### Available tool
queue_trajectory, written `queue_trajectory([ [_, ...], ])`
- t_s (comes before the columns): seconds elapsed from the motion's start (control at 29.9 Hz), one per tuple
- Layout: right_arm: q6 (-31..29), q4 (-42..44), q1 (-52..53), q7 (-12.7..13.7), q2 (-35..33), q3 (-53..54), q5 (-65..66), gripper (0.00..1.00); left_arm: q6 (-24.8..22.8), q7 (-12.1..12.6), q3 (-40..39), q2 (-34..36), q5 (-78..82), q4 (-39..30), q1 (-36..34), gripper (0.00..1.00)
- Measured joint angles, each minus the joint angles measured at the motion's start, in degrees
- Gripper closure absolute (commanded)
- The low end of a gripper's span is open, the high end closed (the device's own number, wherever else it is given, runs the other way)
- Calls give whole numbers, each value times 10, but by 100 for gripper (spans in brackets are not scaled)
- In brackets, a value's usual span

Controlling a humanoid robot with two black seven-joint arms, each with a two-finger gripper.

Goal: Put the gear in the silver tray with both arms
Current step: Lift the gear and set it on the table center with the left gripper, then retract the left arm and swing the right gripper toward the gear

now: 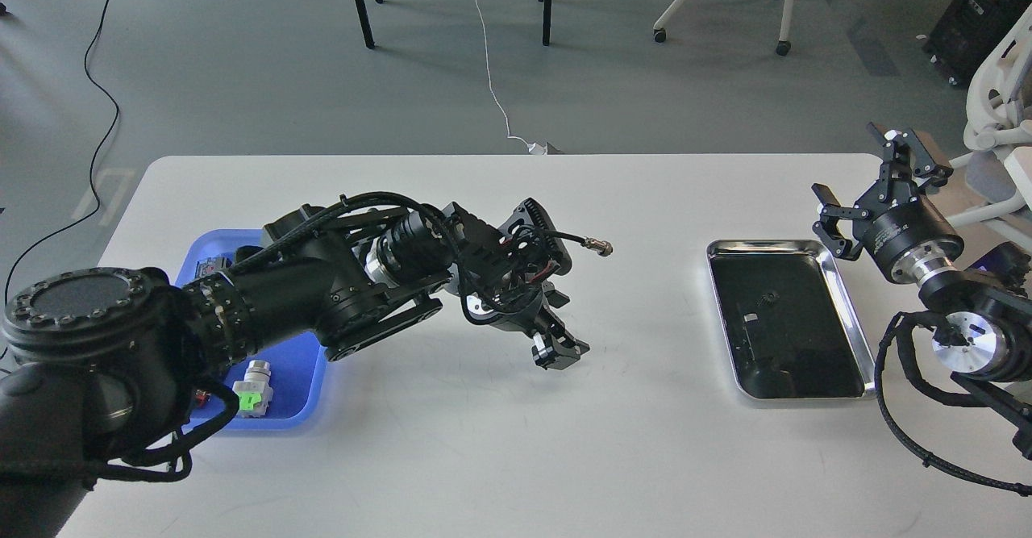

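Note:
The silver tray (763,244) lies on the white table at the right, its dark mirror-like bottom showing only small marks that I cannot make out. My left arm reaches from the blue tray over the middle of the table. Its gripper (559,351) points down to the right, just above the tabletop and well left of the silver tray. It is dark, with a small silvery bit at its tip, and I cannot tell whether a gear is in it. My right gripper (867,173) is open and empty, raised just beyond the silver tray's far right corner.
A blue plastic tray (300,397) at the left holds a green-and-silver part (251,394) and other small parts, mostly hidden by my left arm. A cable with a metal plug (600,246) sticks out from my left wrist. Chairs and table legs stand behind the table.

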State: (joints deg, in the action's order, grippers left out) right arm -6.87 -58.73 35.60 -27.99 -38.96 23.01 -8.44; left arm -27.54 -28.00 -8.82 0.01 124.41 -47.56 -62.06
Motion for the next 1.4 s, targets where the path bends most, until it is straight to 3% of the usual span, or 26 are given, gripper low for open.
queue_trajectory([
  [0.2,-2,-5,8,0,-5,-7,91,2,13,0,-78,12,-211,-72,15,2],
  [0.43,-7,-19,32,0,-11,-24,292,1,94,0,-162,158,-557,-158,141,2],
  [0.57,-8,-21,113,0,-14,-135,396,1,103,0,-264,204,-652,-179,245,2],
  [0.77,-8,-36,298,0,2,-363,529,1,103,0,-420,216,-758,-181,361,2],
  [0.9,-7,-41,402,0,53,-484,618,1,100,1,-452,229,-837,-179,380,2],
  [1.1,-3,-43,499,0,155,-596,688,1,96,31,-481,231,-893,-178,383,2],
  [1.4,43,-5,531,0,328,-731,698,6,95,32,-484,231,-895,-178,391,2],
])
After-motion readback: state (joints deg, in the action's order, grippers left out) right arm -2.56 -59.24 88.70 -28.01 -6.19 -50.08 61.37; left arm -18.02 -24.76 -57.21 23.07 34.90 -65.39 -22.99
